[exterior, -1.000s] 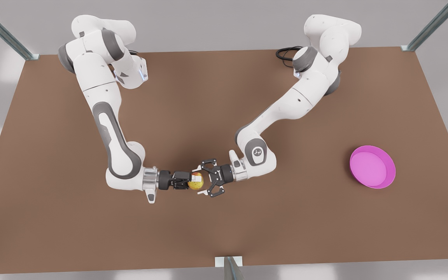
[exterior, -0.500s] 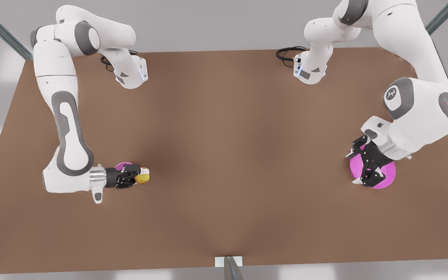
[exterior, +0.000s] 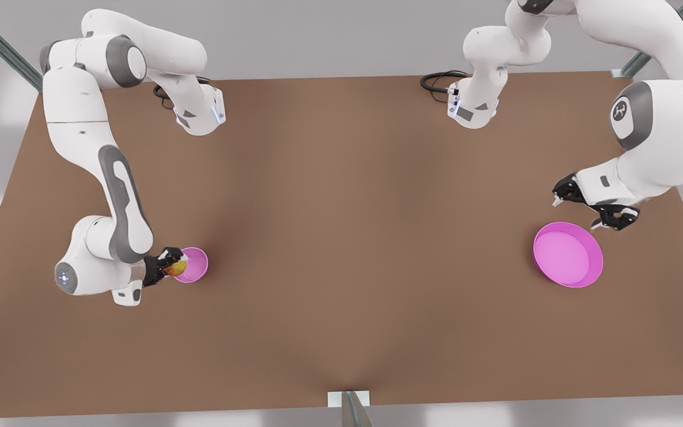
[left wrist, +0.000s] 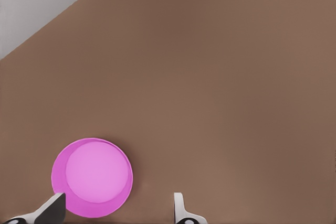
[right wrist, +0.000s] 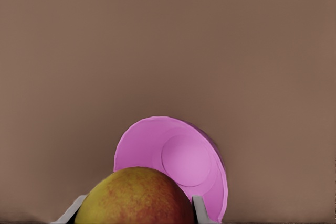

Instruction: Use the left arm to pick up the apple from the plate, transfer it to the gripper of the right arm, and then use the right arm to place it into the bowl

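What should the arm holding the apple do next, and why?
Probably ease the right gripper a little farther over the bowl, then open. It is shut on the apple, which hangs at the bowl's near rim, not over its middle. The left gripper waits open beside the plate.

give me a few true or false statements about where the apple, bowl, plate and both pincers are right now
1. The right pincer grips the apple. True.
2. The apple lies on the plate. False: the plate holds nothing.
3. The left pincer is open beside the plate. True.
4. The bowl sits at the front view's right. False: it sits at the left, the plate at the right.
5. The apple rests inside the bowl. False: it is held at the rim.
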`<state>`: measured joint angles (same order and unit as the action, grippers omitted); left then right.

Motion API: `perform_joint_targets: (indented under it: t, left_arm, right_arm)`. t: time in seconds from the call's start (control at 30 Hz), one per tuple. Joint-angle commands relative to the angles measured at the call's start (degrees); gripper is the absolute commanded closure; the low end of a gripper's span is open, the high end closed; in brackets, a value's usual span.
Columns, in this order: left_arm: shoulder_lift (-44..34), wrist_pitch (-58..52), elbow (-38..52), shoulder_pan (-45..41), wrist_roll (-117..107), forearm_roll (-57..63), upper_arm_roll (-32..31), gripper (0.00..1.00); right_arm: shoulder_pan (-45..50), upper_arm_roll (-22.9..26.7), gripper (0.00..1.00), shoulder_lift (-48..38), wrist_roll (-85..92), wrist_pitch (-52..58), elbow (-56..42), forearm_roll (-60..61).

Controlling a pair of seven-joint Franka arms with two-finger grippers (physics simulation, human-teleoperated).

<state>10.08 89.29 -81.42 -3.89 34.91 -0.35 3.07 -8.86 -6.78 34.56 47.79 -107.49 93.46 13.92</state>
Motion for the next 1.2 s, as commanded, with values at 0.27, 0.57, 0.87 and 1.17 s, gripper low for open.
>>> perform_joint_targets:
  t: [0.27,0.57,0.87,1.17]
  left_arm:
    - [0.1,-0.8,0.0,-0.2,-37.5,0.2,0.0,0.00]
    - [0.2,-0.8,0.0,-0.4,-37.6,0.5,0.0,0.00]
    - [0.2,-0.8,0.0,-0.4,-37.7,0.5,0.0,0.00]
    - [0.2,-0.8,0.0,-0.4,-37.7,0.7,0.0,0.00]
  right_arm:
    - [-2.2,-0.3,0.25,0.0,3.8,-4.1,3.7,4.4]
    - [-2.3,-0.4,0.00,0.0,3.8,-4.0,4.0,4.8]
    - [0.1,-9.6,0.00,-16.3,-37.6,20.8,-26.6,-19.2]
    - [5.6,-2.4,0.00,-16.6,-55.6,22.3,-23.5,-17.4]
